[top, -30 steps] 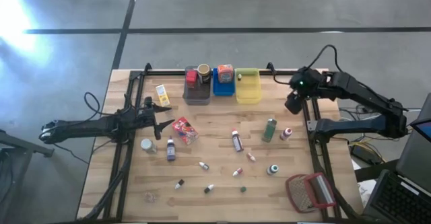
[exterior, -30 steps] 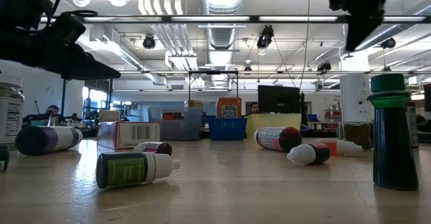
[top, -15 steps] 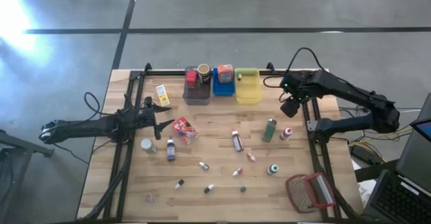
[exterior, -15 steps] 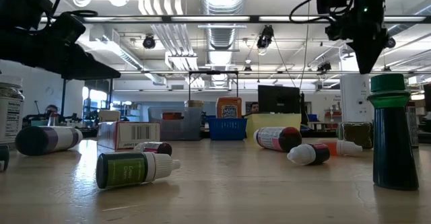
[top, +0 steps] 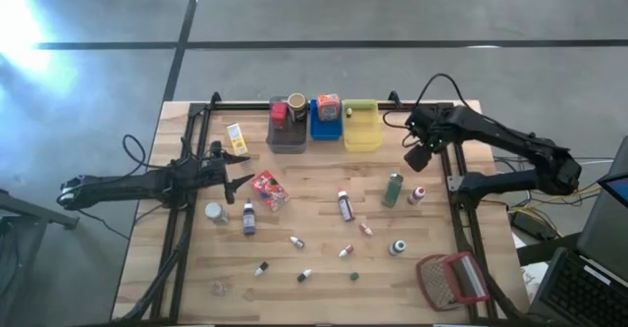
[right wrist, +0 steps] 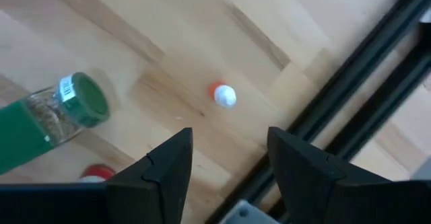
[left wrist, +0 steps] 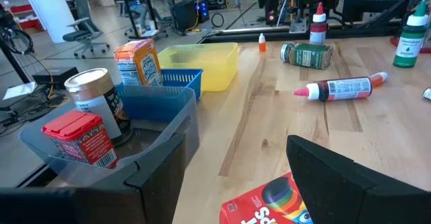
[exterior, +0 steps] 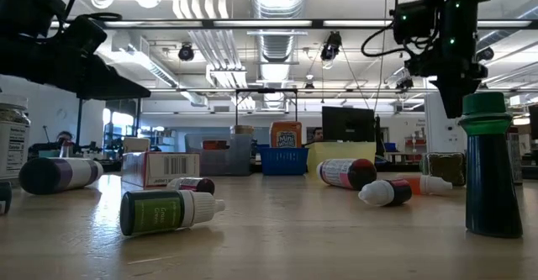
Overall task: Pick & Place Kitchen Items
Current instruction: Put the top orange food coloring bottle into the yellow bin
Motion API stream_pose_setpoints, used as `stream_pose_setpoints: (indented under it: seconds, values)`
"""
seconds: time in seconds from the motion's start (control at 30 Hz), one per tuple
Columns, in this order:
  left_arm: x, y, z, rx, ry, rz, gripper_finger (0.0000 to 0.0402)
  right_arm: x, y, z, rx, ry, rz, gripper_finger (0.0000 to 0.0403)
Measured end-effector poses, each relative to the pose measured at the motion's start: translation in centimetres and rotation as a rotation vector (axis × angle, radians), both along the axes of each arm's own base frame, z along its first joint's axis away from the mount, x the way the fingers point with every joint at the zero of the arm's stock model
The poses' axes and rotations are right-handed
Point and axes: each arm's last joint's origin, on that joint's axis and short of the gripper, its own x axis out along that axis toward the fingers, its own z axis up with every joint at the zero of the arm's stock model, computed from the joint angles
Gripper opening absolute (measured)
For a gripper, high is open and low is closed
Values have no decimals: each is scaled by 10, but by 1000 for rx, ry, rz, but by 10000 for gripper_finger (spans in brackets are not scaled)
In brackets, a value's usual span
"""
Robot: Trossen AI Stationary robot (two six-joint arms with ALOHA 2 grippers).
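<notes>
Above the table's right side, the right gripper is held with jaws parted and empty, over the white-capped small bottle, beside the green bottle. Descent should be centred on the cap, jaws straddling it, the frame rail avoided. The left gripper waits by the red packet, parted, nothing held.

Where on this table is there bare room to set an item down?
Bare wood lies between the yellow bin and the right gripper, and along the near edge left of the red-framed mesh. The centre around the red packet and green bottle is crowded.
</notes>
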Motion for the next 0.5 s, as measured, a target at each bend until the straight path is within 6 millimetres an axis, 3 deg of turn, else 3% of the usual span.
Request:
stream_pose_setpoints:
  seconds: [0.5]
  values:
    - [0, 0, 0, 0, 0, 1, 261, -6, -7, -37, 19, -47, -17, 179]
